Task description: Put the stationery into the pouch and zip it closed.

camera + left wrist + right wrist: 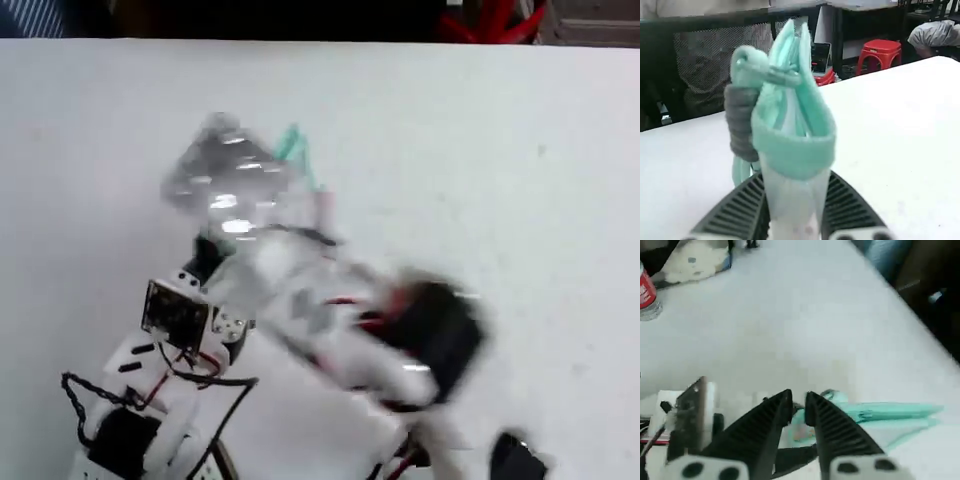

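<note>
Pouch (235,185) held up over the tabletop (500,150), left of centre, with left gripper (795,186) clamped on its clear film. Right gripper (799,402) sits beside the zip (880,411), state unclear. Probably light, floppy, slick; grab the stiffer zip tape.

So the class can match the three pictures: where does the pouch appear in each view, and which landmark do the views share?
High view: the pouch is left of centre, over the white table, just ahead of the arms.
Left wrist view: the pouch is close to the camera, clamped in the left gripper.
Right wrist view: the pouch lies just beyond the right gripper.
Shared landmark: the teal zip edge.
</note>
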Tool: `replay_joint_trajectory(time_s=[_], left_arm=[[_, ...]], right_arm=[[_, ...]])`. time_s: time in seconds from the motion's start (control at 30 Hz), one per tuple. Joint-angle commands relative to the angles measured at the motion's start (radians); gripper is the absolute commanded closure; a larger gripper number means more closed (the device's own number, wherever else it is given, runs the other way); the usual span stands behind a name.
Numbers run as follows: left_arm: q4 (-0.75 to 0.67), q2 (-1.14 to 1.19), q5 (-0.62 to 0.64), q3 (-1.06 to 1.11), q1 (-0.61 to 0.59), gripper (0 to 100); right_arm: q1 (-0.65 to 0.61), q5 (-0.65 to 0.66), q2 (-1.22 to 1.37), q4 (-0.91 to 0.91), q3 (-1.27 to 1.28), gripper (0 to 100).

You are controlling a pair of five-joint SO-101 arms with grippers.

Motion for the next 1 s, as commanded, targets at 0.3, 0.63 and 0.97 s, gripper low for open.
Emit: replay_joint_trajectory(time_s=[0.3, 0.63, 0.97], left_arm=[[-0.005, -0.001, -0.011, -0.057, 0.007, 98], [-0.005, -0.001, -0.011, -0.055, 0.007, 98], [-0.005, -0.001, -0.011, -0.054, 0.008, 98]], right_arm=[[0.305, 0.747, 0.093, 0.120, -0.078, 72.4], [0.283, 0.953, 0.271, 0.102, -0.080, 72.3], [0.259, 1.166, 0.375, 0.124, -0.132, 76.7]])
